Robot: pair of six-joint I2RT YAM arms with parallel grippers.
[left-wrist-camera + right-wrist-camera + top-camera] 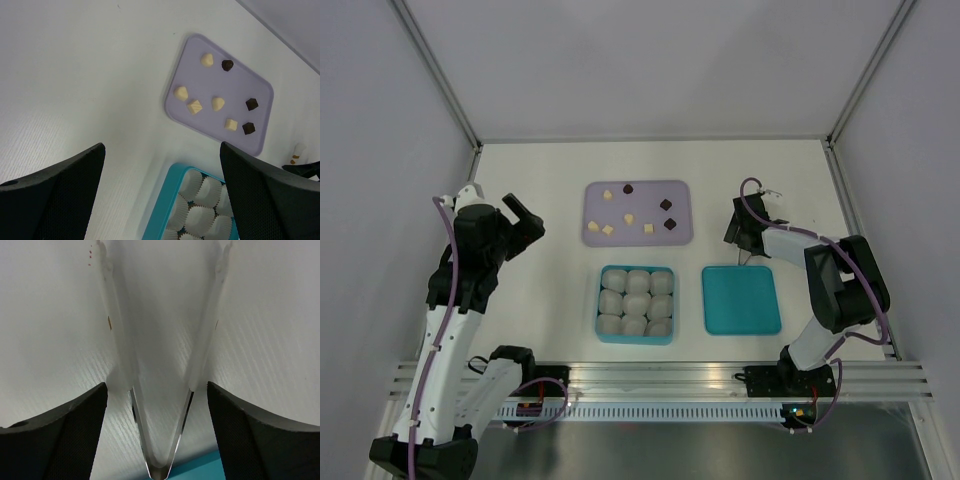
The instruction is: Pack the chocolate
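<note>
The chocolate is eight tiny bite-size pieces, lying loose and apart from one another on a flat lavender tray toward the far middle of the tabletop. Five are cream-white, three dark brown. Two dark ones lie near the tray's right side, the third by its far edge; the cream ones spread across left and middle

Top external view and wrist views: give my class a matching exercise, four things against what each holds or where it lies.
1 lavender tray
2 teal box
3 teal lid
4 tongs

A holds white paper cups
B between the right gripper's fingers
C holds the chocolate
D right of the box

Pairs: 1-C, 2-A, 3-D, 4-B
</note>
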